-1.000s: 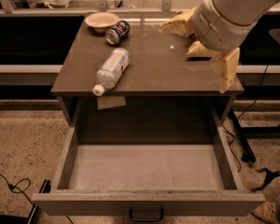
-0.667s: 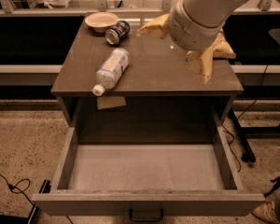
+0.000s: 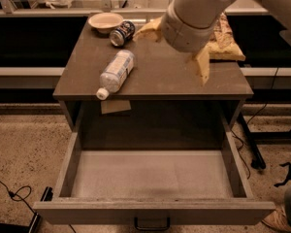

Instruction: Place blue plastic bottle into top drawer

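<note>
Poster: so where's the bottle point(image 3: 117, 72) right now? And can anybody read that label?

Reply: it's lying on its side on the table point(image 3: 155, 79), left of the middle. The white cap points at the front edge, pretty much right at the lip. The label is pale blue-white with some print on it, but it's too small to make out, so no brand from me. Nothing is touching the bottle.

Poster: ok, and the gripper point(image 3: 170, 55)?

Reply: it hangs over the right half of the table, well apart from the bottle. The fingers point(image 3: 202, 67) are spread wide with nothing between them. One sticks out left toward the can point(image 3: 122, 33), the other points down near the front right.

Poster: what's the can, any brand?

Reply: it's dark blue, tipped on its side at the back, just beside a pale bowl point(image 3: 105, 21). There's a lighter patch on it, but I can't read it. There's also a yellowish snack bag point(image 3: 224, 41) at the back right, partly hidden by the arm, and its print is unreadable too.

Poster: drawer point(image 3: 155, 210)?

Reply: it's pulled well out below the table, with the pale grey liner showing and a dark loop handle point(image 3: 152, 224) on the front panel. A tan paper slip point(image 3: 115, 106) hangs under the table's front edge, just below the cap. Can't tell if anything is written on it.
</note>
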### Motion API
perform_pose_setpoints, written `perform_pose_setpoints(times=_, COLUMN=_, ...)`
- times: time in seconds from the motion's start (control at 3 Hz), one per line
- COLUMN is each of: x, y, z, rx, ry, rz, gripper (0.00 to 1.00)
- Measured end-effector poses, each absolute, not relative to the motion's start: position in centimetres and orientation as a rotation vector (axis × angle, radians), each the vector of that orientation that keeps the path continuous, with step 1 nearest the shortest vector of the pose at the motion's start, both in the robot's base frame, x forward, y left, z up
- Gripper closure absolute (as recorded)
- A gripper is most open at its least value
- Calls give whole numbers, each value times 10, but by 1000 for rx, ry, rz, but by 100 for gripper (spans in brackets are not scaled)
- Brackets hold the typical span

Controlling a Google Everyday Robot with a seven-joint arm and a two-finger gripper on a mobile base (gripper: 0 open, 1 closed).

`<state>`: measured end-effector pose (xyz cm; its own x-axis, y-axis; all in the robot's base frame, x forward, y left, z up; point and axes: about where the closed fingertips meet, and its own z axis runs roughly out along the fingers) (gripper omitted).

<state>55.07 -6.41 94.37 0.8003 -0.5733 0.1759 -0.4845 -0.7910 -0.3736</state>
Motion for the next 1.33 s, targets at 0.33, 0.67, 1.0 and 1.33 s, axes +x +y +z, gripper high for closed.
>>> perform_pose_setpoints(times=0.33, x=573, y=-45, z=934, rx=-2759, ry=765, rz=-419, gripper=0)
perform_pose_setpoints(times=0.67, x=595, y=-27, z=929, rx=-2825, ry=710, rz=-428, gripper=0)
perform_pose_setpoints(times=1.0, x=616, y=-2, z=923, rx=-2906, ry=632, rz=-406, gripper=0)
perform_pose_setpoints(times=1.33, x=628, y=16, z=917, rx=-2926, ry=560, rz=-366, gripper=0)
